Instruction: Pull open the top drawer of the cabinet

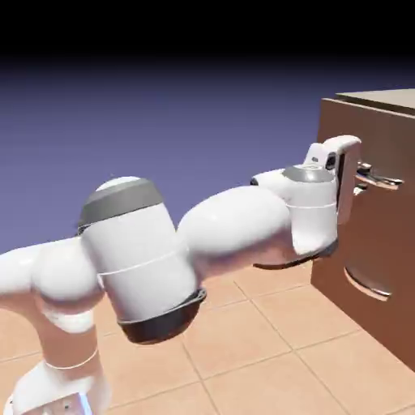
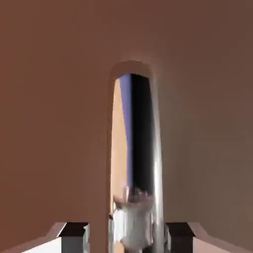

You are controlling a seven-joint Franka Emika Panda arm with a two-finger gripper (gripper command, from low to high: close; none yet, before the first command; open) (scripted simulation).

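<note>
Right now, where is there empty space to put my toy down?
The tiled floor lies bare between the arm's base and the cabinet. A strip of the cabinet's tan top shows nothing on it. It's crowded at the top drawer: the pincer sits at its silver handle.

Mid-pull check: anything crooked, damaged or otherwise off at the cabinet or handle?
Nothing stands out. The gripper straddles the top drawer's silver handle, which runs straight between the fingertips. The cabinet stands square, its wood unmarked, and the lower handle looks intact. Whether the drawer has moved, I cannot tell.
</note>
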